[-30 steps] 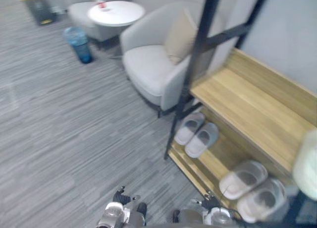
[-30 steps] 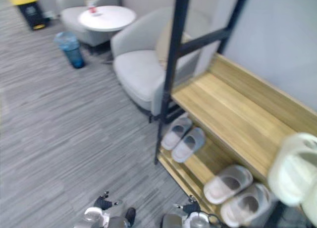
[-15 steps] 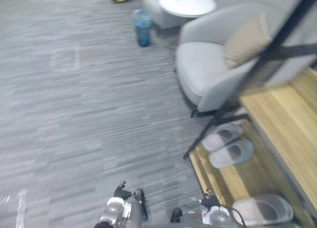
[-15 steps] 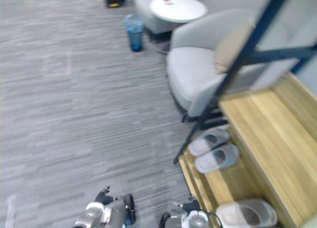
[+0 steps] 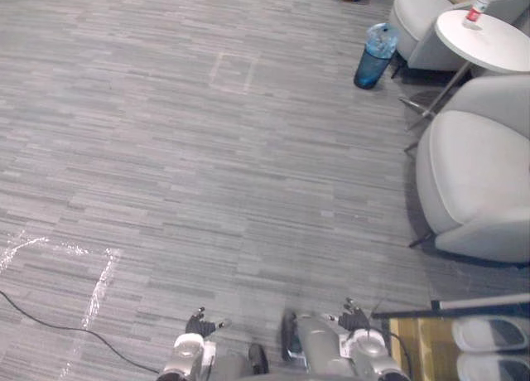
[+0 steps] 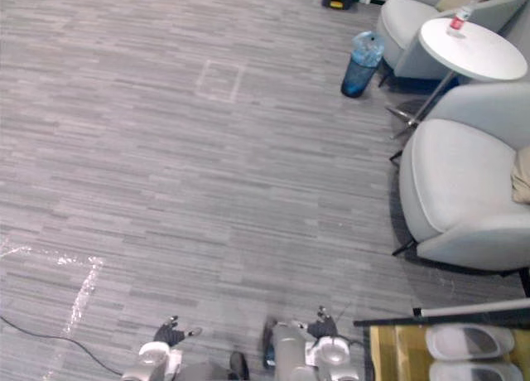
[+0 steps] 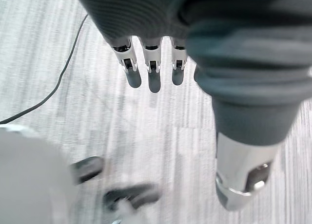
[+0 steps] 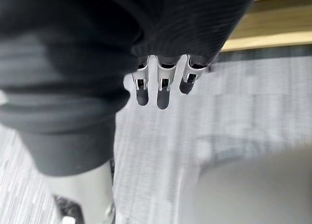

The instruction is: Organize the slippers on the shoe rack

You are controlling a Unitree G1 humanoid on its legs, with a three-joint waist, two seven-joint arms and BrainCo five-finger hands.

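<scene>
A pair of pale slippers [image 5: 489, 335] sits side by side on the wooden bottom shelf of the shoe rack [image 5: 418, 348], squeezed into the lower right corner of the head views. The second slipper [image 5: 493, 368] lies just below the first, cut off by the frame edge. A dark bar of the rack runs across just above them.

The left hand [image 7: 153, 74] hangs over the grey striped floor [image 5: 207, 149] in its wrist view. Its fingers are straight and a little apart, and the thumb is off to one side. The right hand [image 8: 163, 90] hangs the same way — fingers straight, slightly spread, floor behind them. The rack's wooden boards show in the upper right of that wrist view.

On the right side of the head views stands a light grey armchair [image 5: 476, 182]. Above it, in the upper right, is a round white table [image 5: 489, 41] with a small bottle [image 5: 475, 8] on it. A blue waste bin [image 5: 374, 56] stands on the floor just left of the table, and a second armchair [image 5: 418, 16] sits behind — at the top edge.
</scene>
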